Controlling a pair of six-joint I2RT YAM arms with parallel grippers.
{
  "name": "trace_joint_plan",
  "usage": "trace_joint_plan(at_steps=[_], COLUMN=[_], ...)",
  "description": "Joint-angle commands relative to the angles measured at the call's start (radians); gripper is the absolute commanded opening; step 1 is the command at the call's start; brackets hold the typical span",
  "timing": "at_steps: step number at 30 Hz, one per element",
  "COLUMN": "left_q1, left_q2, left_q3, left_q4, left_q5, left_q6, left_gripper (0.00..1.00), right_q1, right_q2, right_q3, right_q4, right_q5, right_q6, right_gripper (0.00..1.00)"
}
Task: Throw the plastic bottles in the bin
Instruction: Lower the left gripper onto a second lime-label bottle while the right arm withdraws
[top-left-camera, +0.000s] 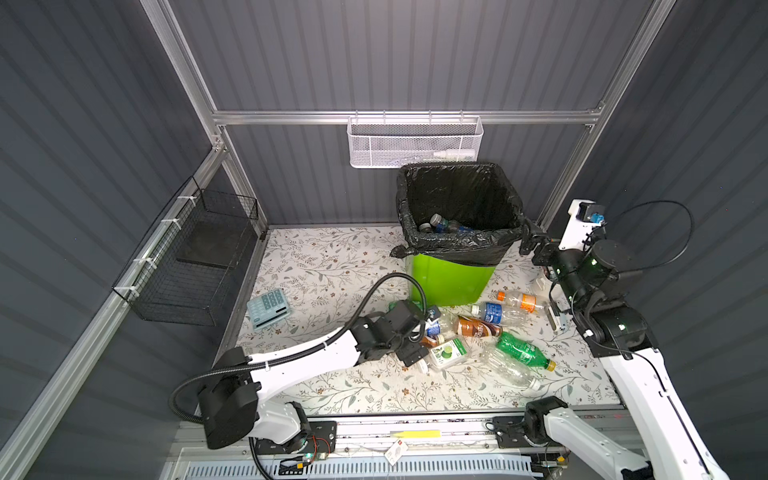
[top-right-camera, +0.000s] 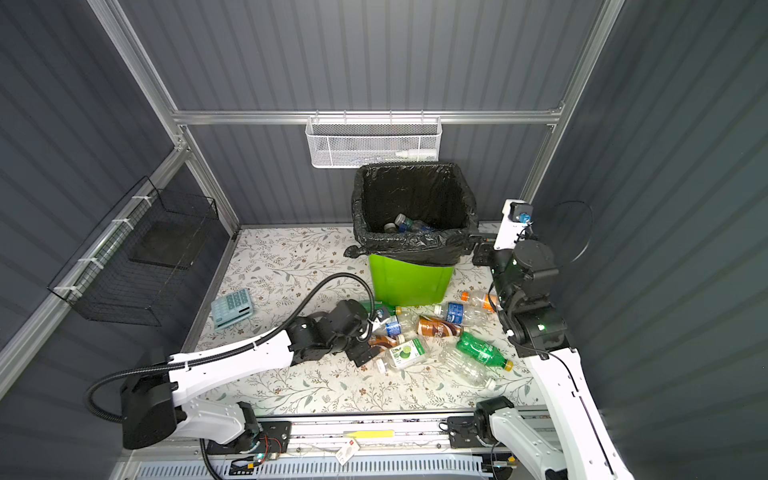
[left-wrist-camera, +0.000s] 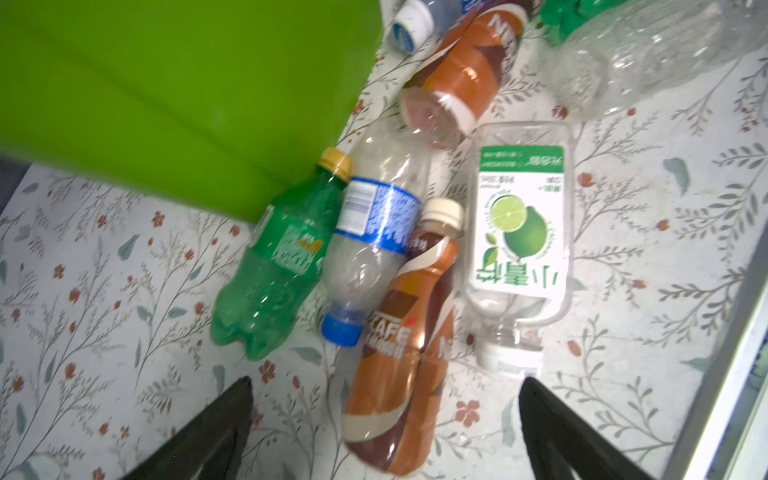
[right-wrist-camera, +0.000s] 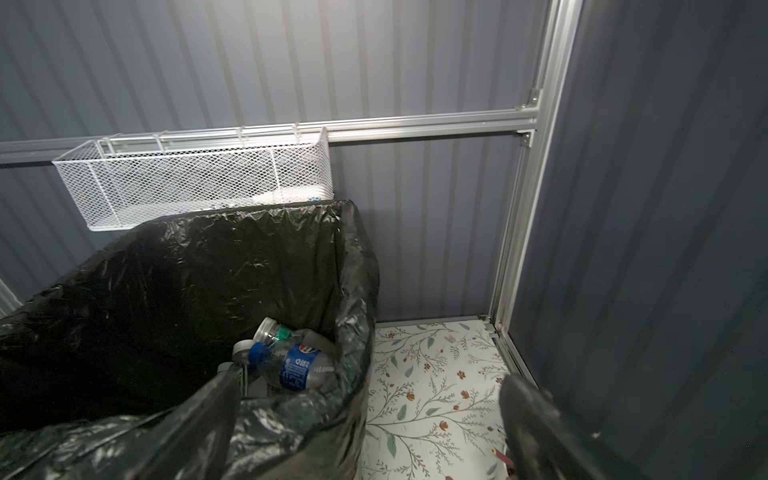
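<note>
While several plastic bottles (top-left-camera: 478, 328) lie clustered on the bench (top-left-camera: 332, 266) just in front of the bin (top-left-camera: 451, 282), a few already sit inside its black bag (top-left-camera: 457, 195). Left hand (left-wrist-camera: 386, 380) spread wide, low over a brown coffee bottle (left-wrist-camera: 399, 361), gripping nothing. Right hand (right-wrist-camera: 370, 382) spread wide at the bin's rim, empty.

We saw a floral-print tabletop (top-left-camera: 332, 257). The green bin (top-left-camera: 449, 282) stood upright at the back, and a teal calculator (top-left-camera: 269, 309) lay well apart on the left. Plastic bottles (top-left-camera: 478, 328) lay on their sides, heaped just in front of the bin.
</note>
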Motion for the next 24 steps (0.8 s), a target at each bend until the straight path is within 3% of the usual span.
trace_joint_plan(at_steps=[1, 10, 17, 24], left_q1=[-0.054, -0.102, -0.102, -0.102], left_q2=[0.105, 0.393, 0.535, 0.612], left_q3=[0.092, 0.340, 0.480, 0.522], left_q4=[-0.003, -0.103, -0.186, -0.238], left_q5=[0.011, 0.041, 0.069, 0.080], left_q6=[-0.051, -0.092, -0.096, -0.095], left_gripper=[1.00, 0.96, 0.91, 0.90], right_q1=[-0.022, -0.082, -0.110, -0.134], right_q2=[-0.076, -0.176, -0.191, -0.187], right_q3=[-0.049, -0.141, -0.165, -0.175], right_q4=[-0.021, -0.078, -0.086, -0.087], right_q5=[0.038, 0.050, 0.031, 0.004], right_q6=[0.051, 0.082, 0.092, 0.102], right_gripper=[0.99, 0.99, 0.99, 0.99])
